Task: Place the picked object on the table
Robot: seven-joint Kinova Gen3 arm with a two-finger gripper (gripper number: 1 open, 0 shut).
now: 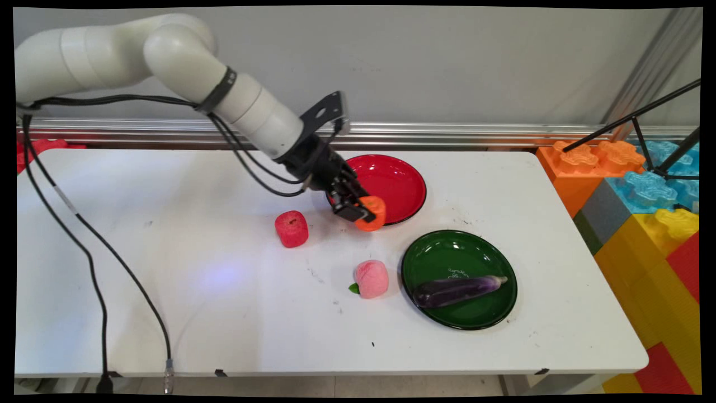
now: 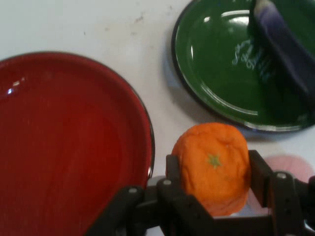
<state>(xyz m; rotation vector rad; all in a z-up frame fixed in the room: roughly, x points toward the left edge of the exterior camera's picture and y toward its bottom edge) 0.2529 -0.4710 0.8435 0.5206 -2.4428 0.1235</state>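
An orange (image 1: pixel 373 214) toy fruit with a small green star mark on its skin is gripped between the two black jaws of the gripper (image 1: pixel 361 211), one finger (image 2: pixel 173 172) pressed against each side. It is held over the near rim of the red plate (image 1: pixel 391 184), which sits toward the table's (image 1: pixel 168 313) far edge, roughly midway along it. In the hand view the orange (image 2: pixel 214 167) sits beside the red plate's (image 2: pixel 69 147) rim, with bare table between that plate and a green plate (image 2: pixel 216 73).

The green plate (image 1: pixel 447 257) lies nearer the table's near edge and toward its right end, close to the red plate but apart from it. A purple eggplant (image 1: pixel 456 290) lies across the green plate, stem end pointing to the right edge; in the hand view the eggplant (image 2: pixel 285 44) shows as a dark blurred shape.

A pink peach (image 1: pixel 371 278) with a small green leaf stands on the table just beside the green plate's left rim. A red apple (image 1: pixel 291 228) stands on the table left of the gripper, well apart from both plates
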